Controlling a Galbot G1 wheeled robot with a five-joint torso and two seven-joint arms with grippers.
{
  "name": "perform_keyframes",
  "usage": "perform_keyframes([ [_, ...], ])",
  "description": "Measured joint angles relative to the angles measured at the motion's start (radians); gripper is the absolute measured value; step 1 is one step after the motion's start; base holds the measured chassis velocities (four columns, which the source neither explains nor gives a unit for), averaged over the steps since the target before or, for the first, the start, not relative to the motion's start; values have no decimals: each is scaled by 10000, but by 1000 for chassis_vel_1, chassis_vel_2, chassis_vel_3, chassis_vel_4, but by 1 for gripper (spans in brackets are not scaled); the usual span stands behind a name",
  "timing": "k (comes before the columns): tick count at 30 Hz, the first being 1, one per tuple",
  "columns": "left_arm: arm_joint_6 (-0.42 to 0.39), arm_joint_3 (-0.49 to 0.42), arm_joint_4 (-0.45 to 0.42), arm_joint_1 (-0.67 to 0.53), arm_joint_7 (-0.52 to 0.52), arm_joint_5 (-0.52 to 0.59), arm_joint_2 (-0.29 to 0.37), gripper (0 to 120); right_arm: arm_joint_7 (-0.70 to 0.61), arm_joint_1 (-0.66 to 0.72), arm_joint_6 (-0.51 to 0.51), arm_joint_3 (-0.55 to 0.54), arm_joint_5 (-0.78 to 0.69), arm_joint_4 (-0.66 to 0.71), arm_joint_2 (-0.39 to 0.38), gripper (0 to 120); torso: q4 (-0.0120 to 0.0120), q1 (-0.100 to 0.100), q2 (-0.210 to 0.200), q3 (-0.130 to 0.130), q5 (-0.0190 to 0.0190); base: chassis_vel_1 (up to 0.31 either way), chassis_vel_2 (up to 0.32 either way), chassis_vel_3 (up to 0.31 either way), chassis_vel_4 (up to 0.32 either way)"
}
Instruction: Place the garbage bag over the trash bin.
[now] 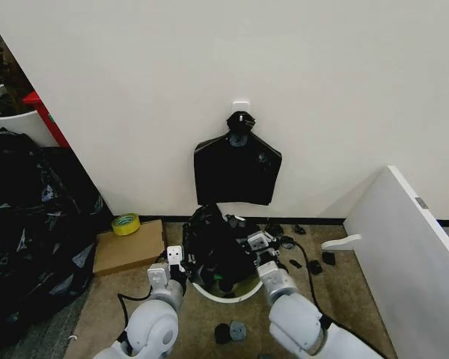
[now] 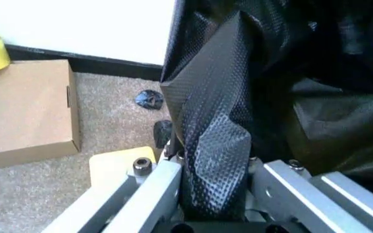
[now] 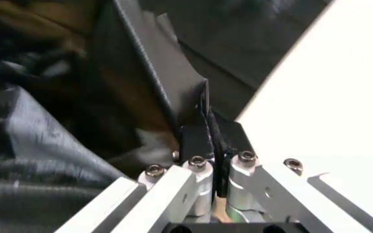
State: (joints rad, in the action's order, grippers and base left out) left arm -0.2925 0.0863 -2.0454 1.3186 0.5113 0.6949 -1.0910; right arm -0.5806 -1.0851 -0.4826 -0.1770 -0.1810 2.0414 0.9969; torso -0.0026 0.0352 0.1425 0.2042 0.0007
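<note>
The garbage bag is a crinkled black heap bunched over the top of the trash bin, whose white rim shows as an arc on the near side. My left gripper is at the bag's left side and my right gripper at its right side. In the left wrist view, the left gripper is shut on a thick fold of the textured bag. Seen from the right wrist, the right gripper is shut on a thin edge of the bag.
A flat black bundle hangs from a hook on the wall behind the bin. A cardboard box with a yellow tape roll lies to the left, beside a big heap of black plastic. A white board leans on the right. Small black scraps dot the carpet.
</note>
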Motion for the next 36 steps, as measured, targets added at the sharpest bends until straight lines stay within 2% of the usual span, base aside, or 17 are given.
perform_keyframes([
  [6,-23,31,-151,91,-317,-221,33,2,-97,-99,-383,663,-1292,84,-900,0,0,0,0,0,0,0,0,0,0],
  [12,-114,86,-429,54,-891,-326,169,2,437,-215,-479,1186,-2293,87,-1671,0,-2,0,0,0,0,0,0,0,0],
  [17,-72,143,-740,112,-1429,-13,503,2,1638,-708,88,1687,-3090,-24,-2563,0,-1,0,0,0,1,0,0,0,0],
  [23,80,236,-805,333,-1266,231,533,2,2838,-966,449,1981,-3138,-228,-2940,0,2,0,0,0,1,0,0,0,0],
  [26,87,263,-856,368,-1195,267,559,2,2962,-1088,692,2019,-3138,-6,-2962,0,2,0,0,0,0,0,0,0,0],
  [30,35,235,-877,342,-1057,296,491,1,2743,-1315,906,2183,-3172,419,-2916,13,1,-1,0,0,0,0,0,0,0],
  [36,-217,237,-774,310,-768,420,463,1,2937,-2374,1142,3334,-3423,1272,-3069,34,-2,-1,0,-1,-2,0,0,0,0],
])
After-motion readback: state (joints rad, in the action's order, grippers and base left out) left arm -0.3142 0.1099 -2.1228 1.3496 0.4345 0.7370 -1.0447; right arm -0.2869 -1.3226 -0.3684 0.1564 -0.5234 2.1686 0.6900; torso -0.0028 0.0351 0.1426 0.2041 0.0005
